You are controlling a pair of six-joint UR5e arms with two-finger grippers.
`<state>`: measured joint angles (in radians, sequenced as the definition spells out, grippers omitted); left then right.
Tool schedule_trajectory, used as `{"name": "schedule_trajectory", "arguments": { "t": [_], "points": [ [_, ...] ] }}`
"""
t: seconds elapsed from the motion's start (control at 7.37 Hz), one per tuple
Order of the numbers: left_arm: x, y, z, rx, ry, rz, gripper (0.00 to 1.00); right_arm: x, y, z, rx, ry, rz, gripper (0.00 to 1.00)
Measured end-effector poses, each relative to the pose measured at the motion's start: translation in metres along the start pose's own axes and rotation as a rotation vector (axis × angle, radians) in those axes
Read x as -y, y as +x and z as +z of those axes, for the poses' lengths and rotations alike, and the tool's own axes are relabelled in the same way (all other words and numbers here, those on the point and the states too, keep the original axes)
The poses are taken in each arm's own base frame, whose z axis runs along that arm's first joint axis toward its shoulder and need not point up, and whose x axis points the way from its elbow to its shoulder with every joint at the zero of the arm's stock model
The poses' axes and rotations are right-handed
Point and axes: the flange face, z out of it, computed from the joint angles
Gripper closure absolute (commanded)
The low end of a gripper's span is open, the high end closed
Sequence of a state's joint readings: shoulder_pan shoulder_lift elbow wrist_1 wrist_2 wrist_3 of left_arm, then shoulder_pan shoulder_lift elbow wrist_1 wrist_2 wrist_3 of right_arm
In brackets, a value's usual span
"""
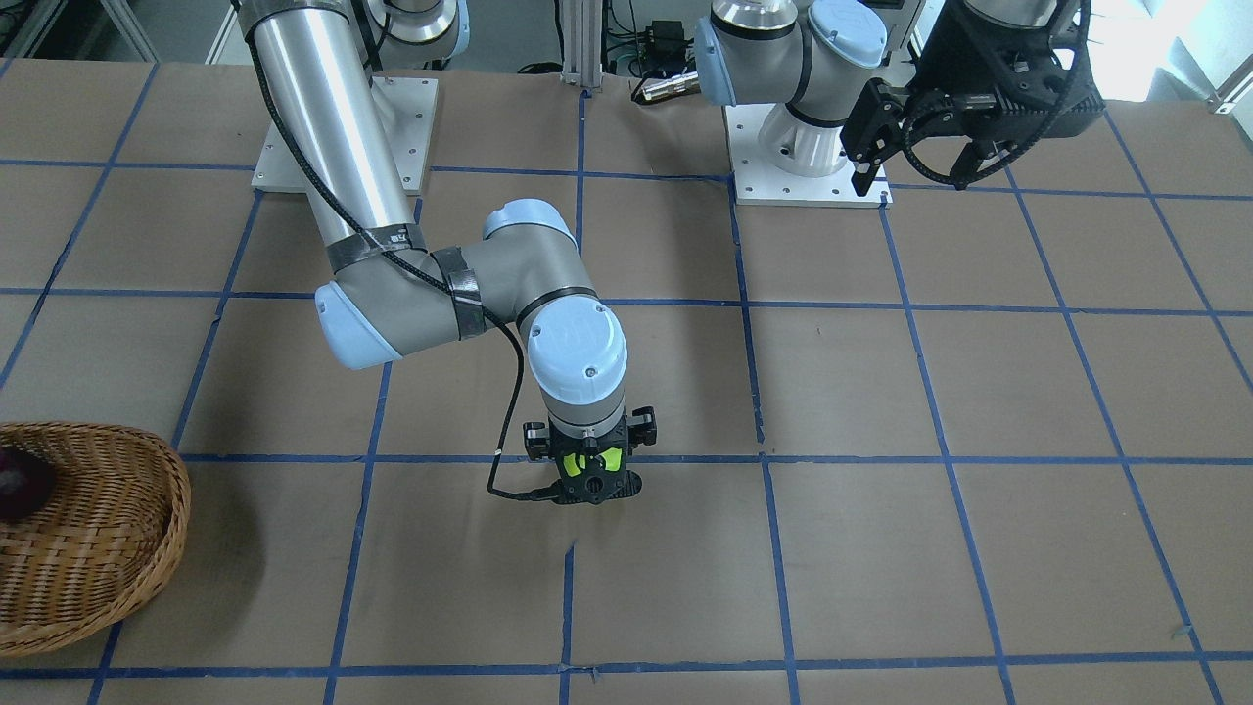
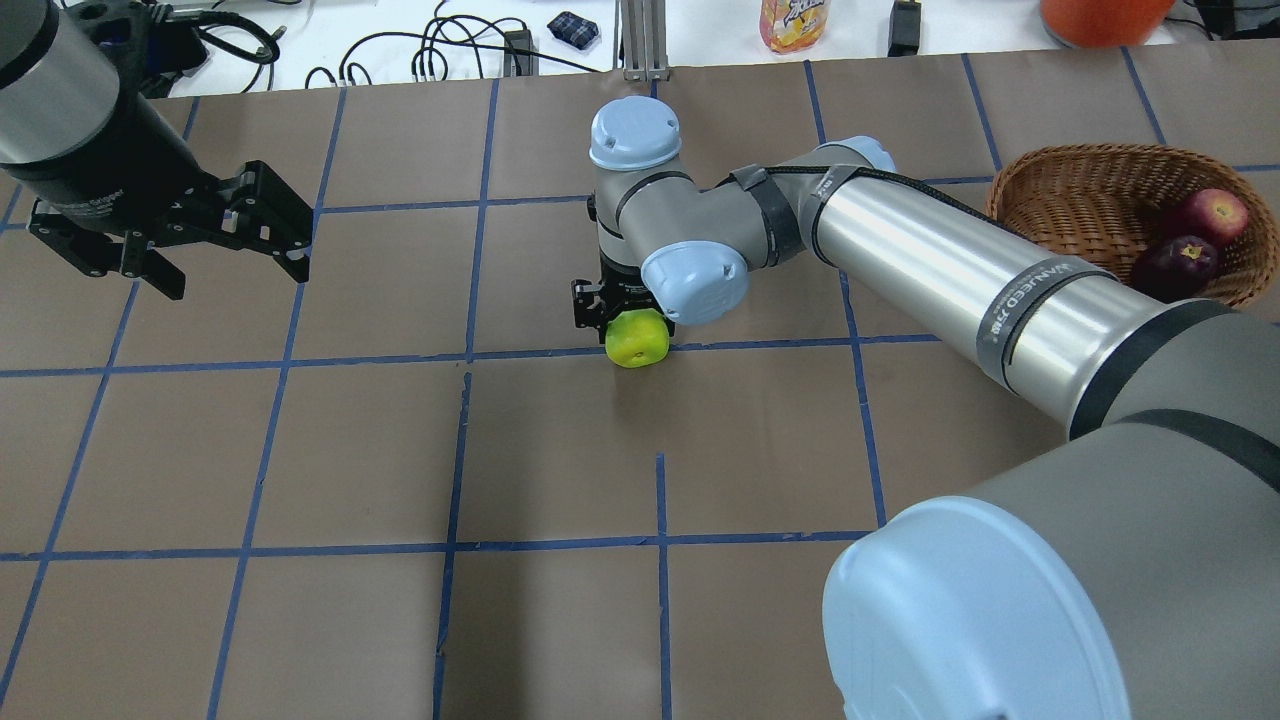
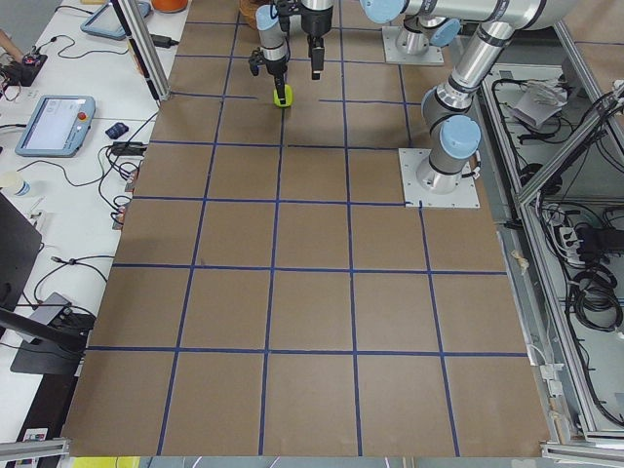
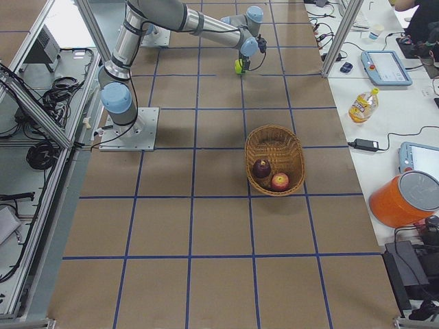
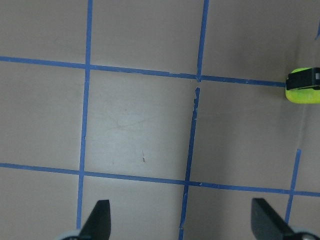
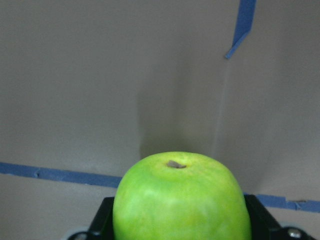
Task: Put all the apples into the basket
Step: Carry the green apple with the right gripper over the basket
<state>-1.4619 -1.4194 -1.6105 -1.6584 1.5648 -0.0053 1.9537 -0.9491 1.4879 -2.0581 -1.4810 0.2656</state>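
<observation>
Currently my right gripper (image 1: 590,477) is closing around the lime green apple (image 2: 637,340) near the middle of the table (image 2: 300,450), well apart from the wicker basket (image 2: 1085,190). I note the red apple (image 2: 1212,215) and the maroon apple (image 2: 1172,265) lying side by side in that basket. My left gripper (image 2: 235,275) hangs above the table with its fingers spread wide.

right gripper (image 1: 590,470) closing, left gripper (image 2: 238,278) spread

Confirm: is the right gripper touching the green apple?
Touching. The right wrist view shows the green apple between the right gripper's two black fingers, with no gap on either side.
</observation>
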Motion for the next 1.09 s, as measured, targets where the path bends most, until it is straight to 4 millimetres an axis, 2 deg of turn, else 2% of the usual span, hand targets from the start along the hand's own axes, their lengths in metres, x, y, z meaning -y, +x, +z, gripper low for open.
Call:
{"name": "schedule_trajectory", "arguments": {
  "t": [0.14,0.27,0.41,0.54,0.68,0.81,1.09],
  "points": [
    [-0.001,0.002,-0.001,-0.023,0.002,-0.001,0.0,0.003,0.004,-0.016,0.006,0.027,0.0,1.0],
    [-0.002,0.003,-0.002,-0.032,0.008,0.002,0.0,0.005,0.014,-0.04,0.013,0.052,0.014,1.0],
    [-0.001,0.004,-0.003,-0.036,0.013,0.003,0.0,0.007,0.035,-0.072,0.013,0.067,0.048,1.0],
    [-0.002,0.004,-0.003,-0.037,0.016,0.005,0.0,0.012,0.08,-0.105,-0.007,0.074,0.111,1.0],
    [-0.003,0.004,-0.004,-0.038,0.018,0.007,0.0,0.019,0.138,-0.129,-0.05,0.075,0.172,1.0],
    [-0.006,0.004,-0.005,-0.04,0.019,0.006,0.0,0.024,0.202,-0.147,-0.092,0.072,0.209,1.0],
    [-0.009,0.005,-0.006,-0.044,0.024,0.005,0.0,0.029,0.316,-0.159,-0.133,0.061,0.216,1.0]
  ]
}}
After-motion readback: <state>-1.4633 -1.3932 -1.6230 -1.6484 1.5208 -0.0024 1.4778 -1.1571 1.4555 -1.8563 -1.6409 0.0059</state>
